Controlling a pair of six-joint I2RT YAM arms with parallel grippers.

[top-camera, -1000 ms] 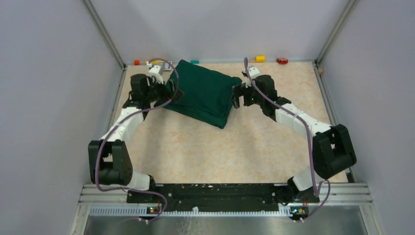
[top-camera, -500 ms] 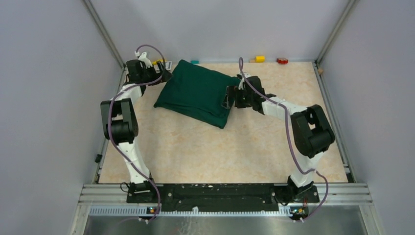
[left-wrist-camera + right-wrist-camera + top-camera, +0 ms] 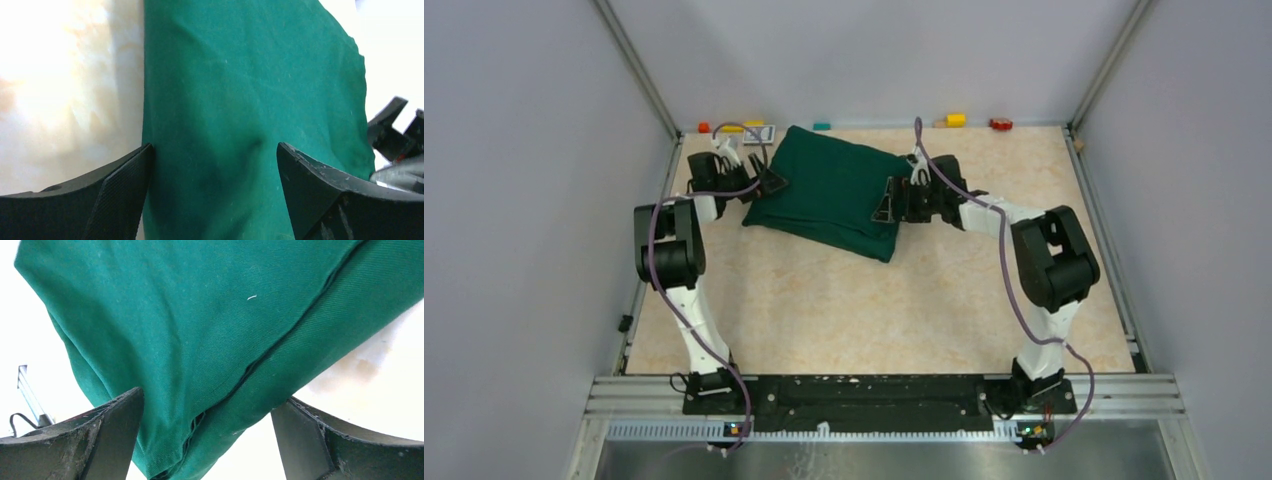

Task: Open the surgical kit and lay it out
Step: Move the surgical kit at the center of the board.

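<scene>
Left claw (image 3: 212,195) stands wide, its two dark fingers (image 3: 120,192) straddling the left end of the green cloth bundle (image 3: 829,190), nothing pinched yet. Right claw (image 3: 207,440) is just as wide at the bundle's opposite end, where a folded flap edge runs diagonally between its fingers (image 3: 112,435). The bundle itself sits closed near the far edge of the surface (image 3: 904,300), toward the far left corner; tray and instruments aren't visible, presumably wrapped inside. For a clean job here, each claw likely wants the whole end of the bundle: the right should catch the whole thickness rather than that exposed flap seam, then help move the closed bundle toward the middle of the surface. Small coloured blocks (image 3: 955,120) line the far edge. No labels or writing readable anywhere.
</scene>
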